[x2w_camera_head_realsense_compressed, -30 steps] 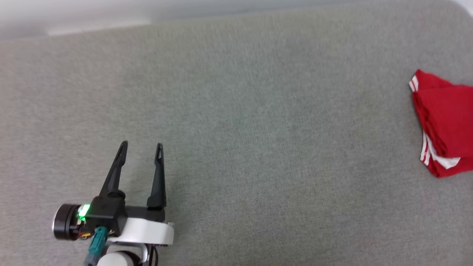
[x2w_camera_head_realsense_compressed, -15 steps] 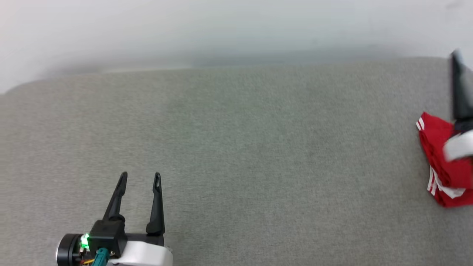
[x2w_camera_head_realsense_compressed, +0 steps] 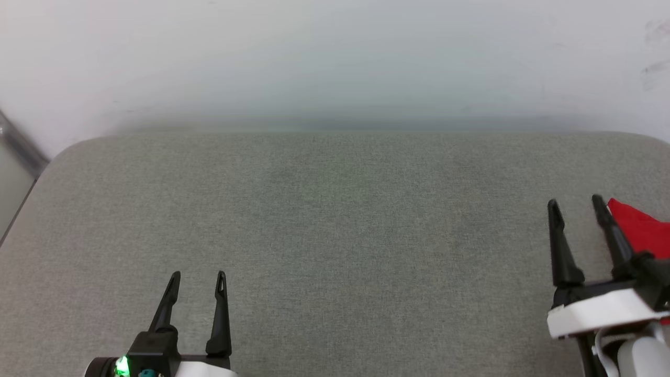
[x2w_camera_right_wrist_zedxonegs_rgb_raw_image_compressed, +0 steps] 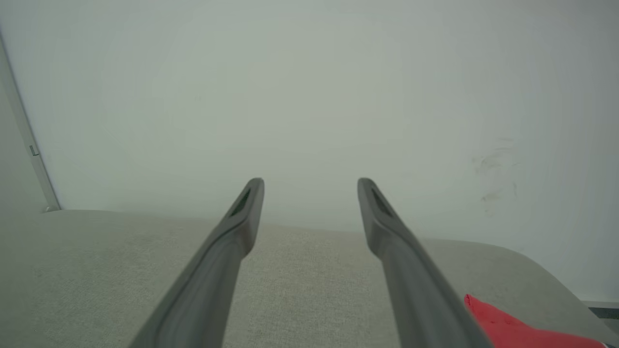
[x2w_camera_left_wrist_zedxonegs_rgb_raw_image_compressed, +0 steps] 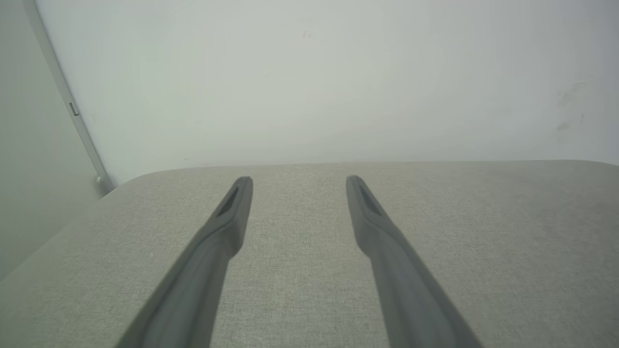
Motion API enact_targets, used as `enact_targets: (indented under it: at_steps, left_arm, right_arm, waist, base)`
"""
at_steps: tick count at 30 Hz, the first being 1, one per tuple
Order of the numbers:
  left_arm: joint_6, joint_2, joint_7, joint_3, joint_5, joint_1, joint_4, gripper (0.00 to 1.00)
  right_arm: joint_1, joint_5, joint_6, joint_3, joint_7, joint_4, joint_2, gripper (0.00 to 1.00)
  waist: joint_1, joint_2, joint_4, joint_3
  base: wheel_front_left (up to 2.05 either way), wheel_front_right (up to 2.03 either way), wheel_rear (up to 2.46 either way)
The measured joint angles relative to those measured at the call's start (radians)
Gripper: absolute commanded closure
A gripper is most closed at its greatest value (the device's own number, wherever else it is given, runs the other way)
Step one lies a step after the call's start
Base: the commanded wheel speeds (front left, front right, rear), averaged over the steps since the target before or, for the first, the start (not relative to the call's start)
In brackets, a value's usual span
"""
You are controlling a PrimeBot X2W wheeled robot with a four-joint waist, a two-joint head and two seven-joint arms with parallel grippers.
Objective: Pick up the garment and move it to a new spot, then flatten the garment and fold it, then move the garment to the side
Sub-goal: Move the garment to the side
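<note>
The red fabric garment [x2w_camera_head_realsense_compressed: 643, 231] lies at the far right edge of the grey woven padded surface [x2w_camera_head_realsense_compressed: 335, 235], partly cut off by the head view's border. The right gripper [x2w_camera_head_realsense_compressed: 574, 202] sits just beside it with its two dark fingers spread apart and nothing between them; whether they touch the cloth cannot be told. The left gripper [x2w_camera_head_realsense_compressed: 198, 274], well apart at lower left, also has its fingers spread and holds nothing. A plain white wall [x2w_camera_head_realsense_compressed: 335, 63] stands behind the surface.

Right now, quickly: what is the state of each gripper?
Left gripper: open, holding nothing.
Right gripper: open, holding nothing; the garment lies beside it.
</note>
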Motion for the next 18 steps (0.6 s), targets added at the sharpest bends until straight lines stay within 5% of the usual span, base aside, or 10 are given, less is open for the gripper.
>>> enact_targets:
  at_steps: [18]
  left_arm:
    - [-0.018, -0.003, 0.000, 0.015, -0.015, 0.033, 0.022, 0.00]
  right_arm:
    - [0.249, -0.012, 0.000, -0.036, -0.002, -0.115, 0.101, 0.00]
  waist:
    - [0.0002, 0.0000, 0.019, -0.039]
  base:
    - [0.00, 0.00, 0.00]
